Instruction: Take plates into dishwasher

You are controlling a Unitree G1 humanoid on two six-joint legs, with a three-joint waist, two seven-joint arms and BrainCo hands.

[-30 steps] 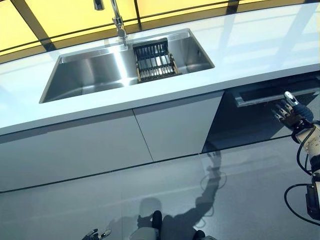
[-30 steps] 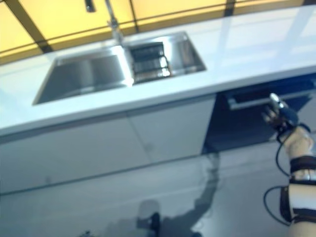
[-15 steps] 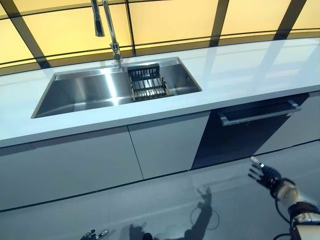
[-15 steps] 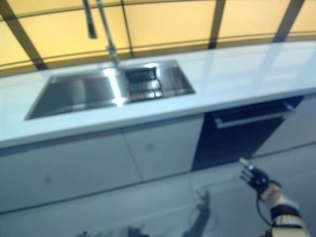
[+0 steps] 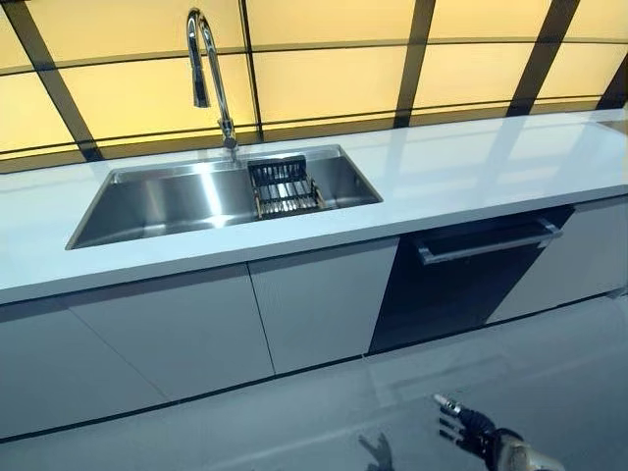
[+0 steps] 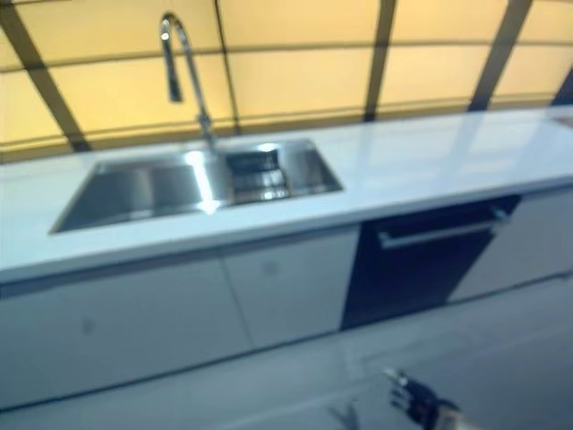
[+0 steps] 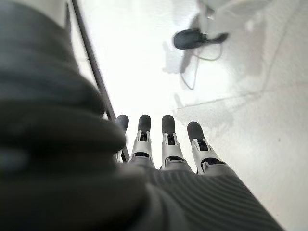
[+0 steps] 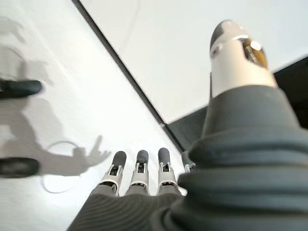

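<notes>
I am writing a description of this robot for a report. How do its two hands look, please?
Both hands match. The left hand has silver fingers with rounded dark tips and a dark ribbed cover over its back and wrist. The right hand has the same, and its thumb is silver with a dark tip.

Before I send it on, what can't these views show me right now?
- Plates: none visible; the sink rack is too small to read.
- Dishwasher interior: hidden behind its shut door.
- Left robot hand: outside both eye views.
- Right robot hand: partly cut off by the eye views' bottom edge.
</notes>
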